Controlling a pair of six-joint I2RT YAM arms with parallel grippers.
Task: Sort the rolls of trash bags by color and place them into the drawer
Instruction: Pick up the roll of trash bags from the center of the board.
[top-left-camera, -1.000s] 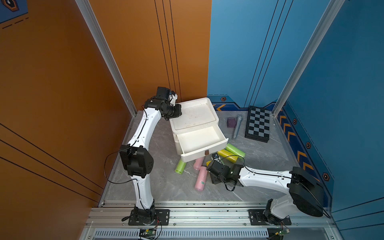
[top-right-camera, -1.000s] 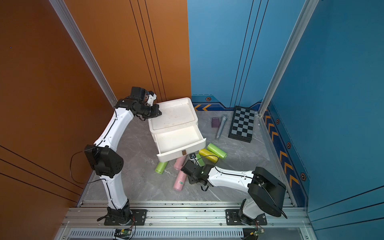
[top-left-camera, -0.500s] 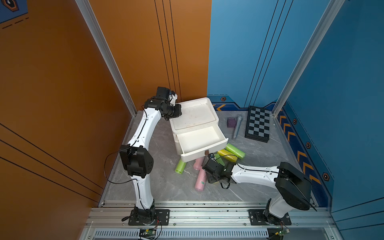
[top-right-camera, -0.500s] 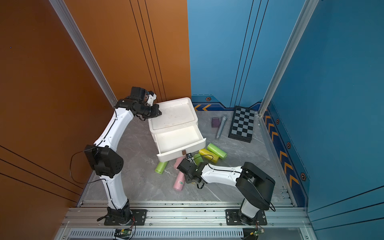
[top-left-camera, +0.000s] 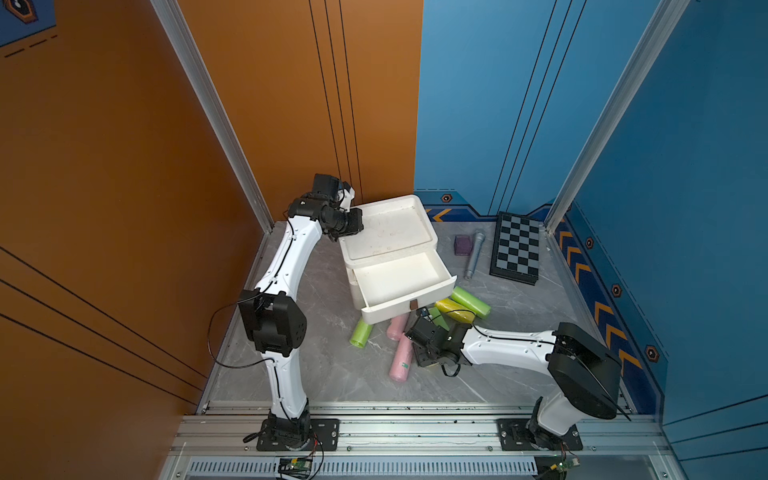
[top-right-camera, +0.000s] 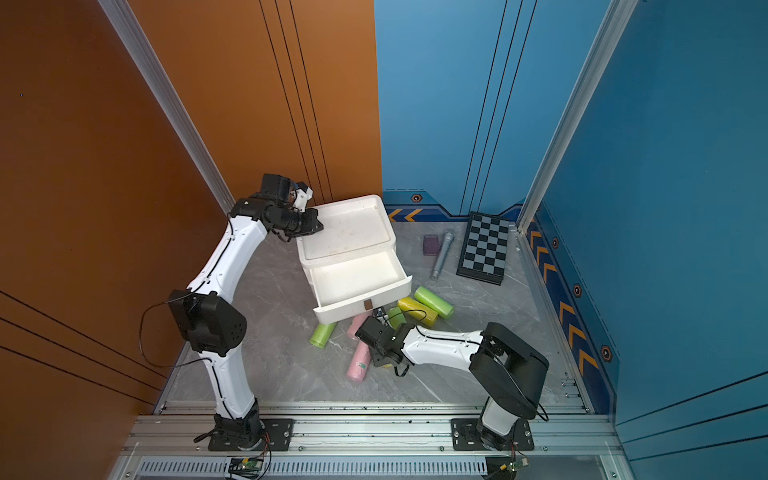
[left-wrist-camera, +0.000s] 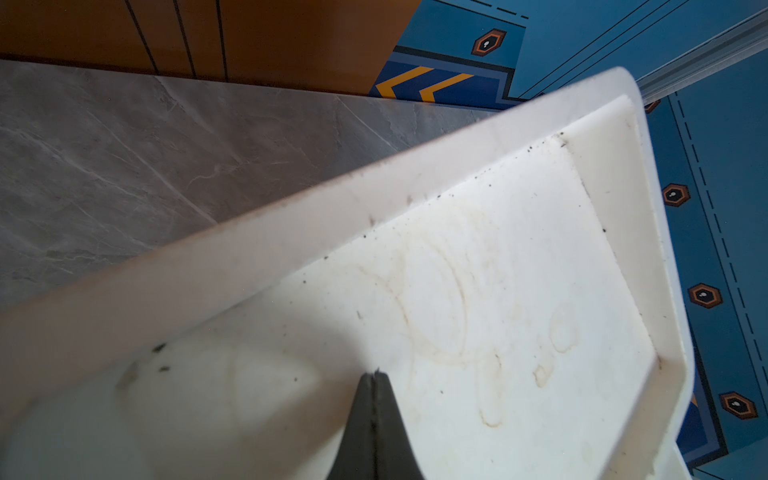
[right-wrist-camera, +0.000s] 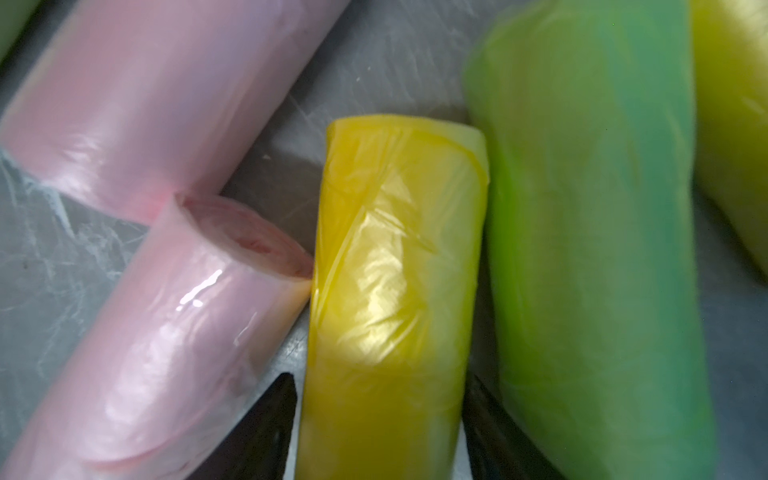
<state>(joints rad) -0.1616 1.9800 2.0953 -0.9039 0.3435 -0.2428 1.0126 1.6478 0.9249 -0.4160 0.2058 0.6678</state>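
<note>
Right wrist view looks down on a yellow roll (right-wrist-camera: 390, 270) lying on the grey table (right-wrist-camera: 374, 62), with the right gripper (right-wrist-camera: 380, 382) set over it. Its two black fingers (right-wrist-camera: 270, 419) stand apart, one close against each side of the roll, and whether they pinch it I cannot tell. A pink roll (right-wrist-camera: 187, 332) butts its end against the yellow roll's side, a second pink roll (right-wrist-camera: 166, 104) lies across behind that one, and a green roll (right-wrist-camera: 594, 249) lies along the yellow roll's other side. In both top views this cluster sits at 6 o'clock from the white cabinet (top-left-camera: 386, 255), partly under its pulled-out top drawer (top-left-camera: 386, 312). A lone green roll (top-left-camera: 360, 334) lies at the cabinet's 7 o'clock, and a second yellow roll (top-left-camera: 455, 311) touches a far green roll (top-left-camera: 471, 302) at its 5 o'clock. The left gripper (left-wrist-camera: 376, 374) has its jaws pressed together on nothing, over the cabinet's recessed top near the 10 o'clock corner. A chequered board (top-left-camera: 517, 249) lies at the cabinet's 3 o'clock.
</note>
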